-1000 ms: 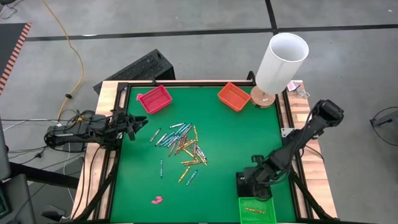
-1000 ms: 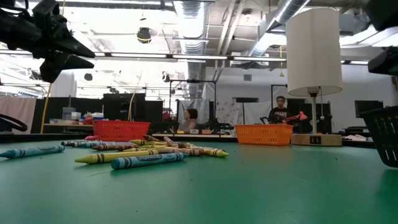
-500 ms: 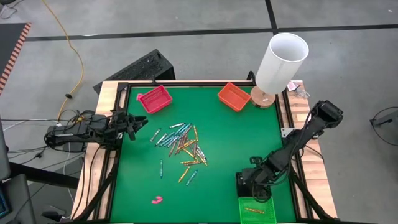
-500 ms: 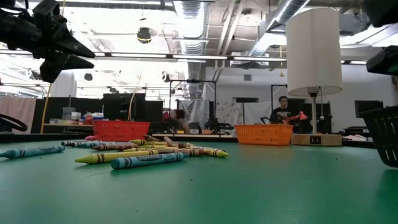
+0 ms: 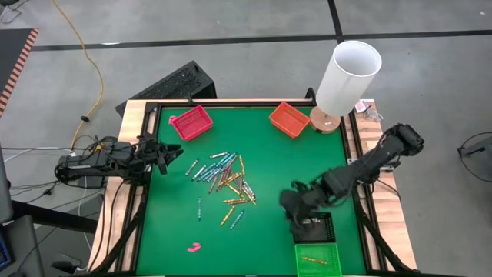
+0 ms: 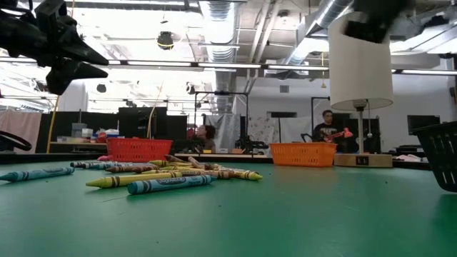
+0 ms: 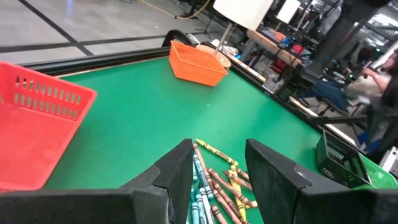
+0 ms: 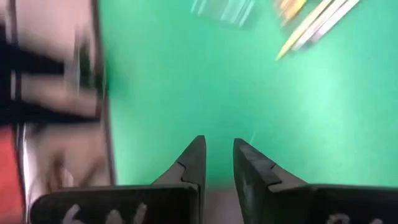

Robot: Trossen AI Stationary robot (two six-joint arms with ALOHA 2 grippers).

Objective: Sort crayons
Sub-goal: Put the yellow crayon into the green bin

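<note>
The crayons point(image 5: 224, 181) lie in a loose heap on the green mat, left of the middle, and show close in the low view point(image 6: 158, 176) and the left wrist view point(image 7: 214, 183). A single orange crayon point(image 5: 311, 259) lies in the green bin point(image 5: 332, 265) at the near right. My right gripper point(image 5: 290, 206) hangs above the mat between the heap and the bins. Its fingers are slightly open point(image 8: 217, 144) with nothing between them. My left gripper point(image 5: 171, 154) waits open at the table's left edge point(image 7: 217, 152), raised and pointing across the table at the heap.
A black bin point(image 5: 317, 228) stands just beyond the green bin at the near right. A red basket point(image 5: 190, 121) and an orange basket point(image 5: 289, 119) sit along the far edge, beside a white lamp point(image 5: 347, 73). A small pink lump point(image 5: 194, 247) lies near the front.
My right gripper has risen from over the black bin at the near right. It has swung toward the table's left and a little toward the far edge, nearer the crayon heap, tipping as it went. The crayons have not moved.
</note>
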